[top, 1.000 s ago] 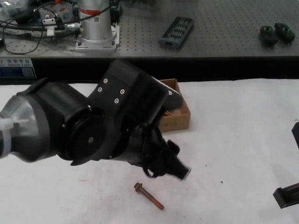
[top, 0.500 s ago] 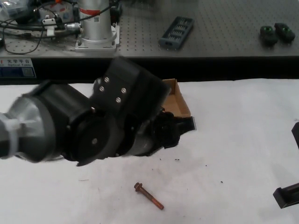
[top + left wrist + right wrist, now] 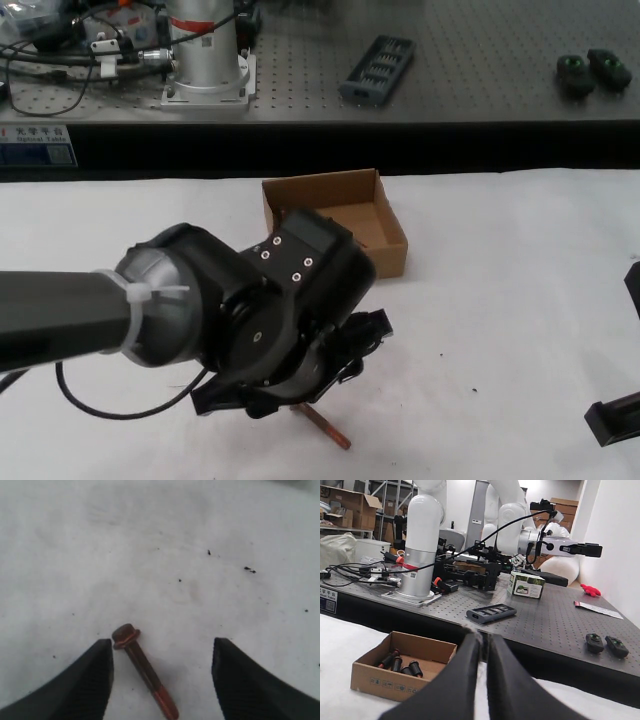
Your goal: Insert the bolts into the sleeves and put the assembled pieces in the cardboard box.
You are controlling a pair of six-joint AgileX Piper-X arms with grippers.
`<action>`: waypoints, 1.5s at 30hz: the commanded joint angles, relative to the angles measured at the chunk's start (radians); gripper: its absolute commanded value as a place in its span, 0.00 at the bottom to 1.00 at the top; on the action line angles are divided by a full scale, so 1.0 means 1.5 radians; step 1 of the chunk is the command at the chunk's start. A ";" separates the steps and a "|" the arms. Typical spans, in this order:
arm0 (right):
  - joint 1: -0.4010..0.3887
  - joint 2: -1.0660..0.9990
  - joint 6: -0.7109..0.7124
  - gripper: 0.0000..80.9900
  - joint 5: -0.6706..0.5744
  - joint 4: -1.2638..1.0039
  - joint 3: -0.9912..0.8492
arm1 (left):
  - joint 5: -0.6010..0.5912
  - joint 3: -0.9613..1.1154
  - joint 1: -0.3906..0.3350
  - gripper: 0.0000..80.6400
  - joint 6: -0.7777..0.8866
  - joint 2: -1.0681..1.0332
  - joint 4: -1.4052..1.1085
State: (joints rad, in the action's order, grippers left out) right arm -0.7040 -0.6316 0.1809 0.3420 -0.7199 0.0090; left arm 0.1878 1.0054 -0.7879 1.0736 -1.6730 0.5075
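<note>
left fingers (image 3: pixel 87 680) spread wide, hanging right over bolt (image 3: pixel 145 672) on desk (image 3: pixel 165 540). bolt sits in gap but hugs one finger, well off other. long axis runs roughly along fingers, head end away from wrist, so closing should pinch across shank, i reckon. right fingers (image 3: pixel 507 680) pressed together, empty, pointing past box (image 3: pixel 395 685). left fingers way nearer bolt.

Cardboard box (image 3: pixel 395 686): one. Dark assembled pieces (image 3: pixel 400 665) inside the box: four countable, though crowded together. Loose bolt (image 3: pixel 145 675) outside the box: one.
</note>
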 commanded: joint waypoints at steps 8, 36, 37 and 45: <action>0.002 0.005 -0.020 0.08 0.030 -0.029 -0.006 | 0.028 0.003 -0.002 0.53 0.071 -0.030 0.008; 0.002 0.005 -0.020 0.08 0.030 -0.029 -0.006 | 0.006 -0.005 -0.018 0.53 0.109 -0.091 -0.031; 0.002 0.005 -0.020 0.08 0.030 -0.029 -0.006 | 0.004 -0.005 -0.018 0.53 0.109 -0.098 -0.037; 0.002 0.005 -0.020 0.08 0.030 -0.029 -0.006 | -0.029 -0.005 -0.018 0.44 0.109 -0.128 -0.071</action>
State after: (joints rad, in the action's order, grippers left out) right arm -0.7040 -0.6316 0.1809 0.3471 -0.7199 0.0090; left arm 0.1830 1.0049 -0.8117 1.2185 -1.8192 0.4303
